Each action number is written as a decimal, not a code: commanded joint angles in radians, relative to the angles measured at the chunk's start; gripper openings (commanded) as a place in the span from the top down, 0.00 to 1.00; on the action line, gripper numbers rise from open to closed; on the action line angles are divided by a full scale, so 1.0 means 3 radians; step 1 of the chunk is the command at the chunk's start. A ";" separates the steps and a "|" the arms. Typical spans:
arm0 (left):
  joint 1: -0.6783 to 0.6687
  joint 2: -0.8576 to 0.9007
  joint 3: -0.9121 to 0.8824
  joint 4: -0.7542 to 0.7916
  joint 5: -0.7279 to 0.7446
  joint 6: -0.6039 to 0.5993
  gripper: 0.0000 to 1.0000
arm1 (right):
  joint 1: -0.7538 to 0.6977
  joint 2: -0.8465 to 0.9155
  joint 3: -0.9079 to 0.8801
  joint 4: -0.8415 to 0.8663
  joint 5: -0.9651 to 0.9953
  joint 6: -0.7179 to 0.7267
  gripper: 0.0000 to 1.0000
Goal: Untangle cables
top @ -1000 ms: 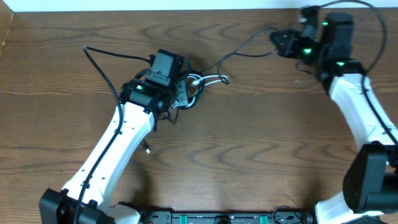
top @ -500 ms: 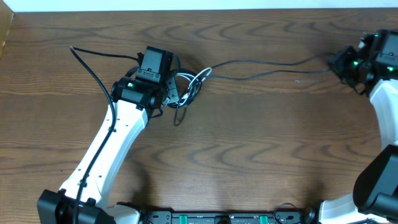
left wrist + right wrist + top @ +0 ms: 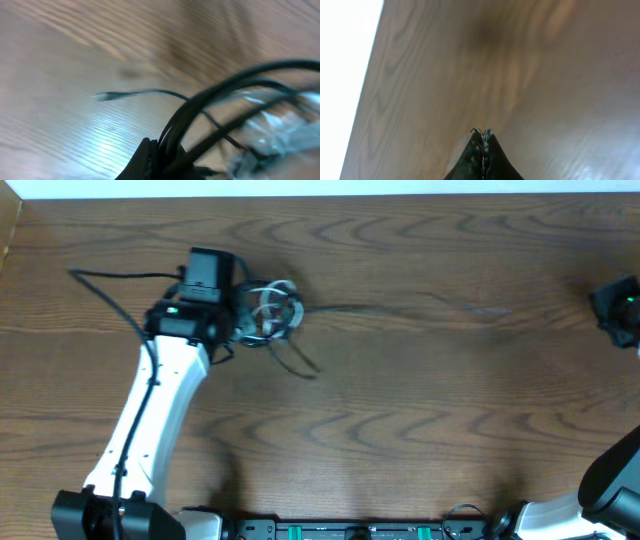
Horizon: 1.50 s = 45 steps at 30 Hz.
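Cables (image 3: 268, 312) bunch tangled in our left gripper (image 3: 241, 321), which clamps them; our right gripper (image 3: 481, 133) is pinched closed, empty, well apart.

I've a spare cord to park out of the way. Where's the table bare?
Best: the broad bare table on the robot's side of the stretched black cable, between the left arm and right arm. The strip beyond that cable is also bare. Crowded: around the left gripper, where the tangled cables bunch.
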 commanded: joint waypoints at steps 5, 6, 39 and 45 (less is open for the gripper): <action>0.0473 0.0001 0.0003 0.0018 -0.0106 -0.0175 0.93 | -0.0024 -0.0070 0.0019 -0.0013 0.0187 0.0046 0.99; 0.0523 0.0001 0.0003 0.0025 0.0047 -0.0172 0.93 | -0.0017 -0.0070 0.0019 -0.0009 0.0117 0.0008 0.99; 0.0389 -0.0179 0.0013 0.1010 0.3848 0.0832 0.93 | 0.2221 -0.0048 0.0018 0.0526 -0.1062 -0.0121 0.30; 0.0389 -0.0175 0.0013 0.1008 0.3733 0.0832 0.93 | 0.2443 0.0053 0.0018 0.0534 -0.0996 0.0203 0.33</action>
